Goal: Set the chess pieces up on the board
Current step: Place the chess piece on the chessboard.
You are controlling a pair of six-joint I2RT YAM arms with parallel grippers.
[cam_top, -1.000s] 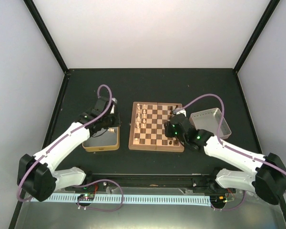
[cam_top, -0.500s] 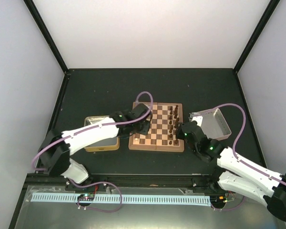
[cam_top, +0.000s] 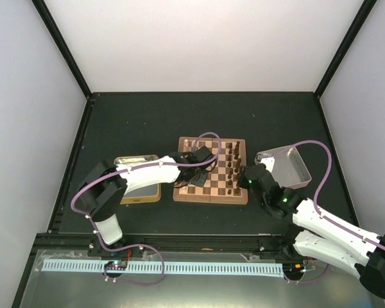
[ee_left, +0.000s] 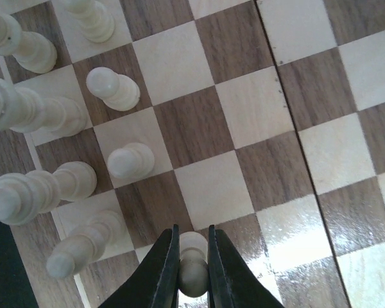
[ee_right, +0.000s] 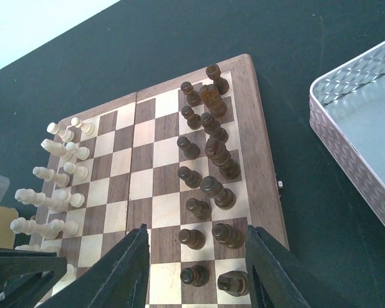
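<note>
Having swung from tin [cam_top: 133,158] to board [cam_top: 208,196], left hand [ee_left: 193,237] clenched on a cream pawn [ee_left: 193,279]; right hand [ee_right: 196,234] released, withdrawn.

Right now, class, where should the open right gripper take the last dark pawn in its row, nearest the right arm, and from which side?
Probably by its round head, from straight above: the dark pawn stands upright, narrow, with another dark piece close beside it, so a side approach by the right gripper is crowded.
</note>
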